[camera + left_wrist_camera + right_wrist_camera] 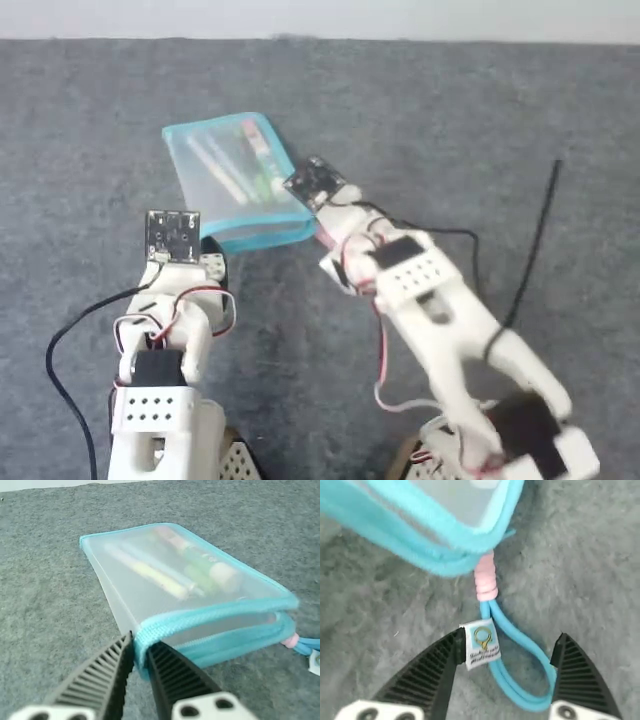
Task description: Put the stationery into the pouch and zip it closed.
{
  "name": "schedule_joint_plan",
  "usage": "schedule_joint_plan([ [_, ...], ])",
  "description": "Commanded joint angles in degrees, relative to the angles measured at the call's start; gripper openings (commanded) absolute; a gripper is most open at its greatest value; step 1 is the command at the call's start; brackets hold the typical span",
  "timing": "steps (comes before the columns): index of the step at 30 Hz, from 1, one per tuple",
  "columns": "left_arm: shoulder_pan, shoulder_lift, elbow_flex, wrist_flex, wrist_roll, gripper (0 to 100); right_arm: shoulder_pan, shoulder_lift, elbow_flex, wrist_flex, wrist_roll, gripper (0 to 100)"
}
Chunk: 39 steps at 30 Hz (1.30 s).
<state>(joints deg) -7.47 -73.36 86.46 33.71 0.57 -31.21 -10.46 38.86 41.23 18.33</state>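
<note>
A translucent pouch (225, 185) with turquoise trim lies on the grey mat, and several pens (165, 575) show through its side. My left gripper (140, 655) is shut, pinching the trim at the pouch's near corner (215, 243). At the other near corner, my right gripper (507, 655) stands open just off the pouch (445, 510). Between its fingers lies the zip pull: a blue cord loop (522, 647) with a pink bead (485, 577) and a white tag (481, 644). In the high view the right gripper (318, 228) is largely hidden under its wrist board.
Grey felt mat (480, 110) runs all around the pouch, with open room behind it and to the right. A thin black cable (535, 240) stands up on the right. A pale wall strip (320, 18) borders the far edge.
</note>
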Motion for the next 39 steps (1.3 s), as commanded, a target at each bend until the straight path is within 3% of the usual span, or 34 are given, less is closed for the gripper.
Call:
schedule_joint_plan([
  [1, 0.1, 0.1, -0.1, -1.8, 0.4, 1, -1.1, 5.6, -8.1, -1.2, 0.9, 28.0],
  [23, 0.4, 0.1, -0.1, -1.9, 0.4, 1, -1.8, 30.5, -26.8, -0.9, 0.7, 24.7],
  [27, 0.4, 0.1, -0.1, -1.9, 0.4, 1, -0.1, 26.8, -26.9, 2.4, -0.4, 10.2],
  [30, 0.4, 0.1, -0.1, -1.9, -0.9, 1, 2.1, 21.5, -26.5, 5.4, -7.0, 0.5],
  [39, 0.4, 0.1, -0.1, -1.9, -1.4, 1, 2.9, -2.0, -12.3, 8.4, -8.3, 0.7],
])
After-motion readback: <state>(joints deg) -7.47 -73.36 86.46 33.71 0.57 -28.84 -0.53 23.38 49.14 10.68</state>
